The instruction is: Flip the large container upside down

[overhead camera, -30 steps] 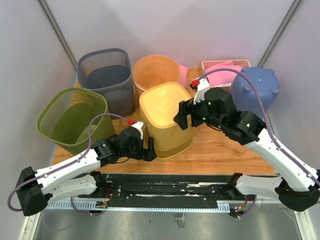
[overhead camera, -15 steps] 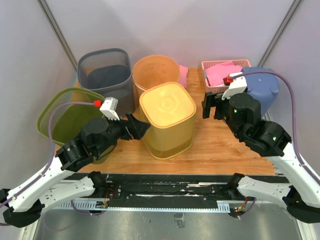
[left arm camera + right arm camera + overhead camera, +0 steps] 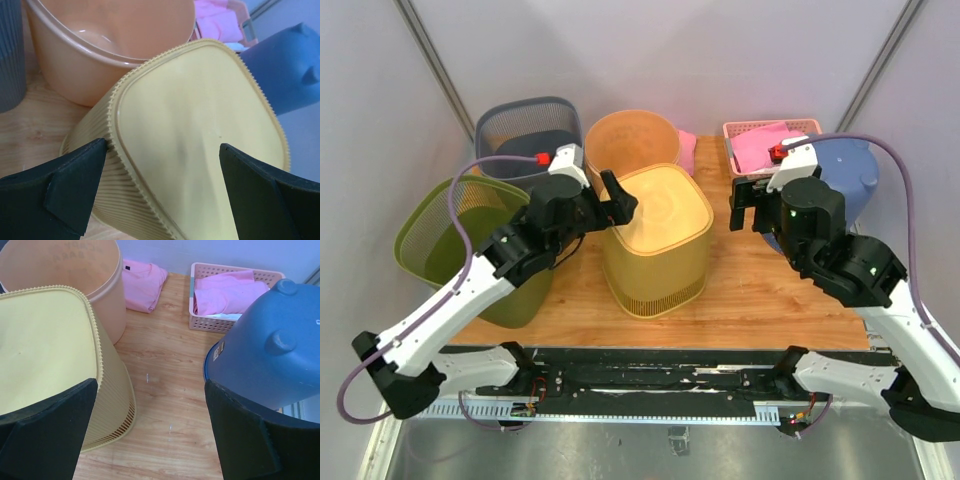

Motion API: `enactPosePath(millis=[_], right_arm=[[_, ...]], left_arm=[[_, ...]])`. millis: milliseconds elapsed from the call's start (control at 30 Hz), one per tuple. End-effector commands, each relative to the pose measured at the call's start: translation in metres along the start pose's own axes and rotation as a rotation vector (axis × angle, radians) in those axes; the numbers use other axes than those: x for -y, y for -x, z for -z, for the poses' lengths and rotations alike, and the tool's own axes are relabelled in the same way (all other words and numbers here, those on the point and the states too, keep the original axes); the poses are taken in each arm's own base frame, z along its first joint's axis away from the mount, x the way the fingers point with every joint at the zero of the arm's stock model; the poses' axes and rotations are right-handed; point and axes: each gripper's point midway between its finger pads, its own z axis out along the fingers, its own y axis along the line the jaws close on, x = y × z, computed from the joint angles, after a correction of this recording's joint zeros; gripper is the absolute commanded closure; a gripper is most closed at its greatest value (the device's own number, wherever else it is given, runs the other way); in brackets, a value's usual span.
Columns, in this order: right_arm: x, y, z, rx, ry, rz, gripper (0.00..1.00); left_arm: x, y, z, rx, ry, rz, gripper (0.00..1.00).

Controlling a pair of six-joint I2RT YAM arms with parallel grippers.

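Note:
The large yellow ribbed container (image 3: 655, 240) stands upside down mid-board, its closed base facing up. It also shows in the left wrist view (image 3: 200, 125) and the right wrist view (image 3: 45, 355). My left gripper (image 3: 620, 205) is open and empty, hovering over the container's far-left top edge; in its wrist view (image 3: 162, 147) the fingers straddle that edge without touching it. My right gripper (image 3: 748, 215) is open and empty, to the right of the container above bare wood (image 3: 150, 386).
An upside-down blue container (image 3: 845, 170) stands at the right, under the right arm. An orange bucket (image 3: 630, 140), a grey mesh bin (image 3: 525, 145) and a green mesh bin (image 3: 455, 235) stand upright behind and left. A pink basket (image 3: 760, 135) of cloth is at the back right.
My left gripper rose from the container's near-left side and moved up to its far-left top edge. My right gripper pulled away from the container's right side and is still moving.

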Motion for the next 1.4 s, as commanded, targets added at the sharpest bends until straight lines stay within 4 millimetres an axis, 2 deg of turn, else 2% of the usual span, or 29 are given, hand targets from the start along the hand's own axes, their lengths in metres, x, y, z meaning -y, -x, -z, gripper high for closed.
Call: enactPosePath(millis=[0, 167, 333, 433, 500, 633, 700, 767, 833, 933, 1167, 1367], right_arm=[[0.024, 0.015, 0.018, 0.035, -0.054, -0.013, 0.09], [0.037, 0.023, 0.029, 0.062, -0.081, -0.023, 0.09], [0.047, 0.028, 0.034, 0.081, -0.120, -0.025, 0.09], [0.048, 0.027, 0.033, 0.074, -0.131, -0.014, 0.09], [0.052, 0.027, 0.034, 0.070, -0.148, -0.009, 0.09], [0.057, 0.024, 0.037, 0.069, -0.167, -0.008, 0.09], [0.058, 0.024, 0.038, 0.074, -0.172, -0.013, 0.09], [0.057, 0.023, 0.036, 0.072, -0.169, -0.013, 0.09], [0.054, 0.022, 0.034, 0.066, -0.161, -0.011, 0.09], [0.049, 0.021, 0.032, 0.057, -0.142, -0.008, 0.09], [0.052, 0.022, 0.036, 0.064, -0.144, -0.021, 0.09], [0.055, 0.024, 0.041, 0.075, -0.144, -0.035, 0.09]], left_arm=[[0.027, -0.026, -0.012, -0.127, -0.168, -0.058, 0.01], [0.072, -0.062, -0.015, -0.260, -0.390, -0.090, 0.01], [0.128, -0.112, -0.009, -0.382, -0.590, -0.125, 0.01], [0.148, -0.125, 0.000, -0.443, -0.691, -0.149, 0.01], [0.149, -0.116, 0.006, -0.422, -0.704, -0.169, 0.01], [0.129, -0.080, 0.011, -0.315, -0.658, -0.154, 0.01], [0.113, -0.065, 0.003, -0.266, -0.594, -0.106, 0.01], [0.098, -0.061, -0.012, -0.260, -0.536, -0.064, 0.01], [0.090, -0.068, -0.029, -0.290, -0.500, -0.038, 0.01], [0.096, -0.081, -0.045, -0.349, -0.512, -0.026, 0.01], [0.148, -0.143, -0.050, -0.495, -0.655, -0.047, 0.01], [0.187, -0.177, -0.059, -0.565, -0.756, -0.045, 0.01]])
